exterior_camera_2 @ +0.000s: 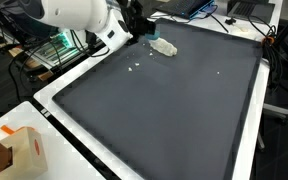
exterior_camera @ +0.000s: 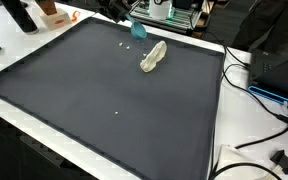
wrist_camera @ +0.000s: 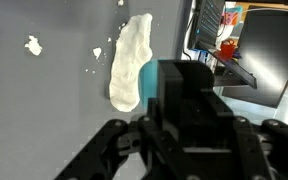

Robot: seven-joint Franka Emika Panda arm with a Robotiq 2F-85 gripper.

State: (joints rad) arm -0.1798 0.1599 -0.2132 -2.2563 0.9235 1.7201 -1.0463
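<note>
- The gripper (wrist_camera: pixel 172 88) is drawn narrow and, as far as I can judge from the wrist view, is clamped on a teal piece (wrist_camera: pixel 149 85). I see only one face of it, so the hold may be shallow. A sideways drag could twist it out of the fingers.
- The teal piece is held in the air, clear of the pale lump (exterior_camera: pixel 153 56), which lies near the far edge of the dark mat (exterior_camera: pixel 84 110). If I come down too fast, I may jam the piece into the mat or squash the lump.
- The lump looks soft and flaky, and white crumbs (wrist_camera: pixel 32 45) lie just beside it. A hard push could break off more and spread them about.
- The mat's edge and the clutter beyond it are near. A sweep away from me could shove the lump off the mat.
- The gripper body fills much of the wrist view and hides the contact point, so I risk misjudging height there.
</note>
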